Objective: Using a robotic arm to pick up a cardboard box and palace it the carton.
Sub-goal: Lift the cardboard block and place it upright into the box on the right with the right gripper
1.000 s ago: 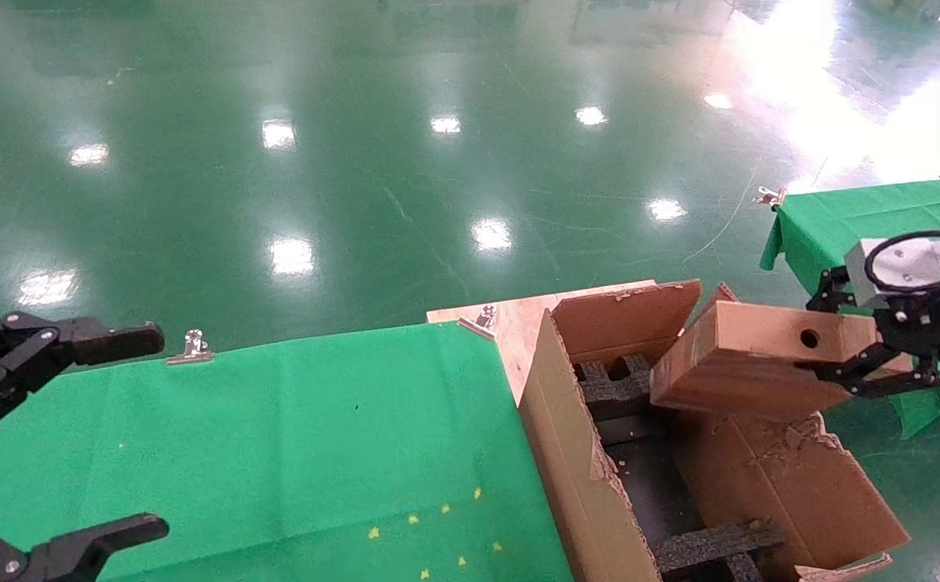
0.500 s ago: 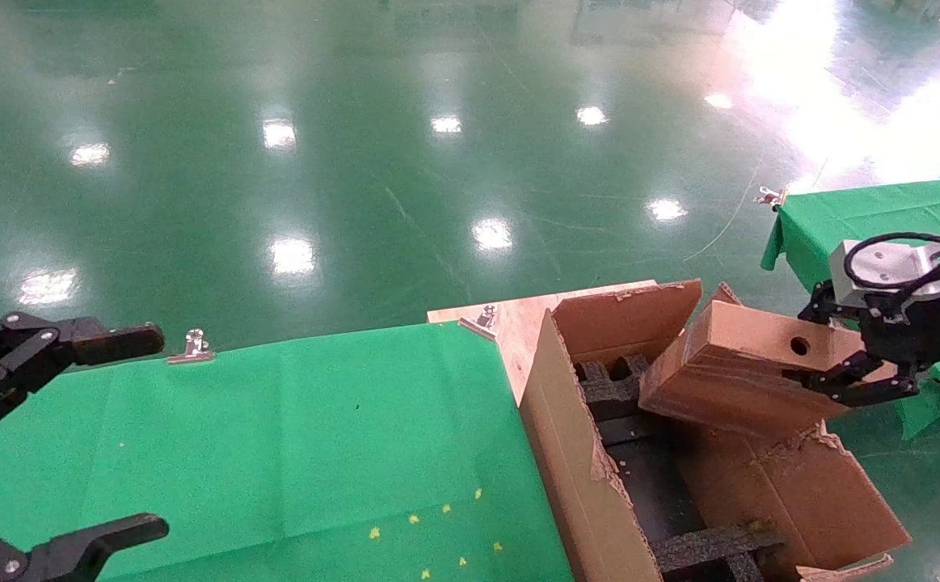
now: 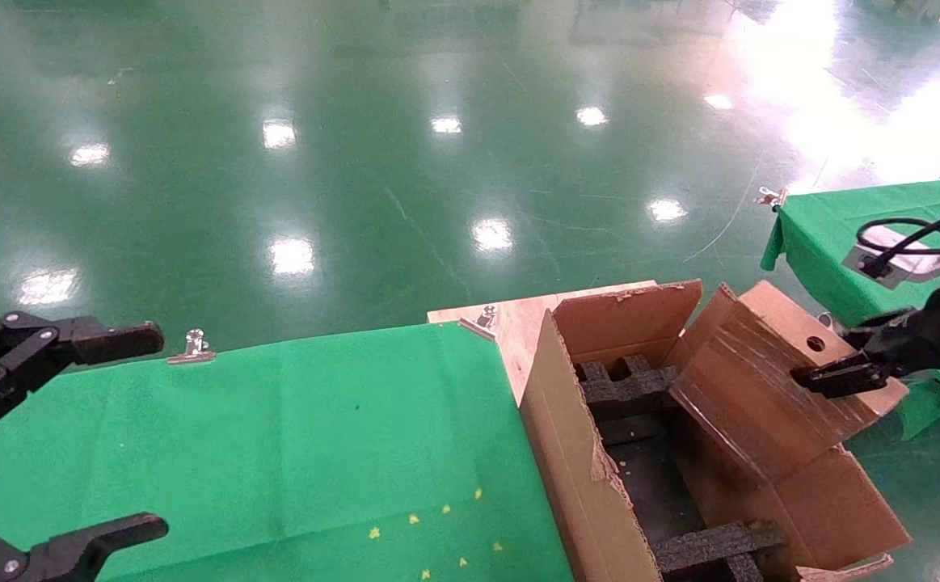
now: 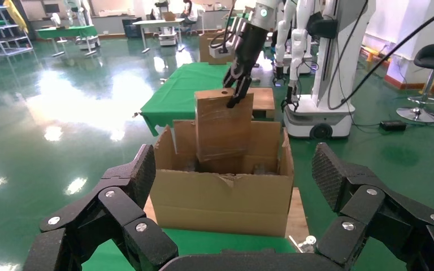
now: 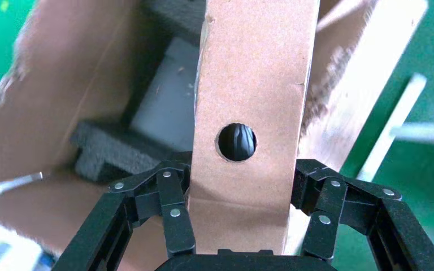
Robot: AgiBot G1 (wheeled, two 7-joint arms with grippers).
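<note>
Bright overhead lamps glare off the glossy green floor [image 3: 356,186], strongest far right; shadows soft.

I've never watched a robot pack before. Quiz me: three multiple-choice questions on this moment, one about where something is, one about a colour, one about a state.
1. Where is the cardboard box?
A. on the floor
B. tipped into the carton
C. on the left table

2. What colour is the tablecloth?
A. green
B. red
C. white

3. How is the right gripper?
A. open, holding nothing
B. out of view
C. shut on the box

Answers: 1 B, its lower end dips between the carton's flaps. 2 A, green cloth covers the table. 3 C, the fingers press both sides of the box.
</note>
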